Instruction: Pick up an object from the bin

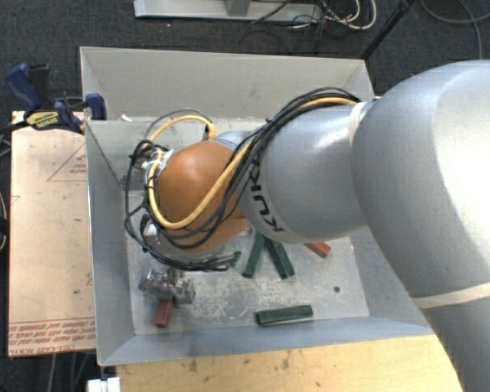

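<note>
At front-left of bin (106,235), pincer (168,289) above reddish-brown block (162,313), grip state unclear.

bin (229,80): matt grey sheet metal, floor scuffed and speckled. arm shell (335,170): smooth silver, slight sheen. orange cover (188,188): smooth, glossy. dark green bar (284,316), near side: matt.

— What are you wearing?
— I'm wearing a smooth silver-grey shell over my arm (408,186), black lettering (262,201) running along it.
— And the wrist?
— A rounded orange cover (188,190) is capping it, black and yellow cables (257,141) are looping round, and my gripper (167,287) is showing bare metal.
</note>
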`<state>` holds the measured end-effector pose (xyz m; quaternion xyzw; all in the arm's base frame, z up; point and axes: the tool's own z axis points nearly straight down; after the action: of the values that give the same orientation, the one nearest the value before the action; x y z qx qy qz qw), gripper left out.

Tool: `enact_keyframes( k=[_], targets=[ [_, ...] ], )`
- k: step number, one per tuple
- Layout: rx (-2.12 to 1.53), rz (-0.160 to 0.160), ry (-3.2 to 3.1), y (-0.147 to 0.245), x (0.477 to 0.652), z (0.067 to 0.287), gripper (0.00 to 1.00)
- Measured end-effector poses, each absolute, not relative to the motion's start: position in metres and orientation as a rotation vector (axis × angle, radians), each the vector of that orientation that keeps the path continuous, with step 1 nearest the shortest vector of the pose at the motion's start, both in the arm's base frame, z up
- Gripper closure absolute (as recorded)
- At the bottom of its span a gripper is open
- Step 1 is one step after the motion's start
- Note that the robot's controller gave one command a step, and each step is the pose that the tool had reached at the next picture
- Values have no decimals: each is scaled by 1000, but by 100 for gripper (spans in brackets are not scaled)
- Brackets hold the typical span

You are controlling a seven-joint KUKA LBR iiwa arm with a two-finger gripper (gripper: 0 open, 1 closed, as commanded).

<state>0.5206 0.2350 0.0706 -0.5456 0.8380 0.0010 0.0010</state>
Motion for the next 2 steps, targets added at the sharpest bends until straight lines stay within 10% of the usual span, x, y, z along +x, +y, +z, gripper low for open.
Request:
enact_keyframes(
  k=[2],
  targets=[
    [-1715,5,2637,235,518,92,100]
  ],
)
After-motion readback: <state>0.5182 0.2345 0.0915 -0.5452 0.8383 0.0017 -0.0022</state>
